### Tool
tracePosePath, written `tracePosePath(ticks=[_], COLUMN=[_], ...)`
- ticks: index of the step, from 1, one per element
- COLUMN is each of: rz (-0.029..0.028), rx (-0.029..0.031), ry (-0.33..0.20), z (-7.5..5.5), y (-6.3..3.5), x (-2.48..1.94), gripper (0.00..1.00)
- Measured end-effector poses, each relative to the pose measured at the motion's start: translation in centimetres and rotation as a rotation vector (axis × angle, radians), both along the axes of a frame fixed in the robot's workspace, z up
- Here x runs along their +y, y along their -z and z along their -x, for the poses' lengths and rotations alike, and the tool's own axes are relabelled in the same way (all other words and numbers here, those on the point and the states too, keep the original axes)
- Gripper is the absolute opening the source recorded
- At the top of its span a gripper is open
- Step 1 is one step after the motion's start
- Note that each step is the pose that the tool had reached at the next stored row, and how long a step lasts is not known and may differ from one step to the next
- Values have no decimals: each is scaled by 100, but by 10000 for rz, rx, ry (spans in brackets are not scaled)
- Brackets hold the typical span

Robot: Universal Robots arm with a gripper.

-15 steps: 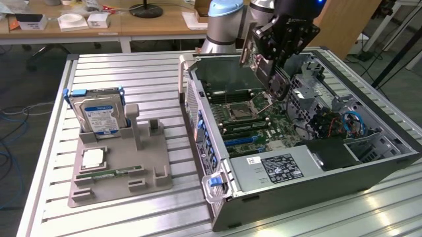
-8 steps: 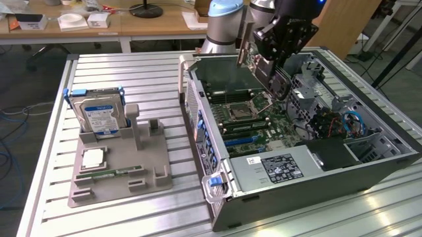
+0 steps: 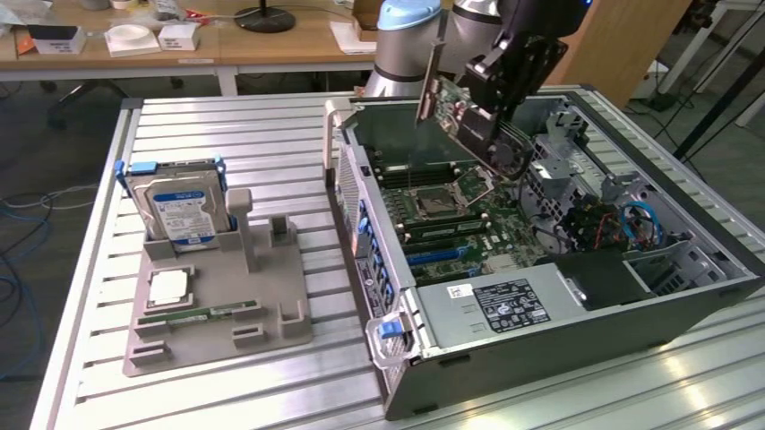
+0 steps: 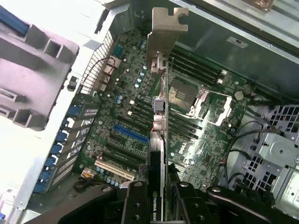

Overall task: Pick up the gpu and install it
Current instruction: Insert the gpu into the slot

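Note:
The gpu (image 3: 458, 109) is a thin card with a silvery end bracket (image 4: 163, 32). It hangs tilted in the air over the open computer case (image 3: 562, 305), above the motherboard (image 3: 449, 215). My gripper (image 3: 496, 85) is shut on the card's upper part. In the wrist view the gpu (image 4: 159, 140) shows edge-on between my two black fingers (image 4: 136, 205), bracket end pointing away from me. Below it lie the motherboard's expansion slots, one of them blue (image 4: 131, 134), and the processor socket (image 4: 180, 93). The card is apart from the board.
On the exterior view's left a grey holder (image 3: 215, 331) carries a silver hard drive (image 3: 179, 206), a processor (image 3: 167, 287) and a green memory stick (image 3: 197, 315). The case's power supply (image 3: 502, 309) and drive cage (image 3: 574, 170) flank the board. Everything rests on a slatted metal table (image 3: 239, 125).

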State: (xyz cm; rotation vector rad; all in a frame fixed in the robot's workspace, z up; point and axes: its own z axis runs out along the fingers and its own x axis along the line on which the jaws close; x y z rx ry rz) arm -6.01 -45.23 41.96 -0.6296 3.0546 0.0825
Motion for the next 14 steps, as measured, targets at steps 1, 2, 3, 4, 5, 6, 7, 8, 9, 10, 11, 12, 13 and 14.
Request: tracePosePath(ticks=[1,2,3,4,5,6,7,8,9,10,11,12,13,14], rz=[0,0,-1,-1,-1,-1,-1,-1,-1,0,-1,0,0,0], rx=[0,0,0,0,0,0,0,0,0,0,0,0,0,0], ry=[-100,-202,-299,-392,-478,-566,-647,-722,-793,-873,-944,-1015,-1086,-1157], z=[0,-1,-3,-3,-5,-8,-11,-15,-19,-25,-29,-34,-39,-44], y=[1,2,3,4,4,5,6,6,6,6,7,7,7,7], x=[0,0,0,0,0,0,0,0,0,0,0,0,0,0], gripper=[26,26,26,26,26,26,26,26,26,26,26,26,26,26])
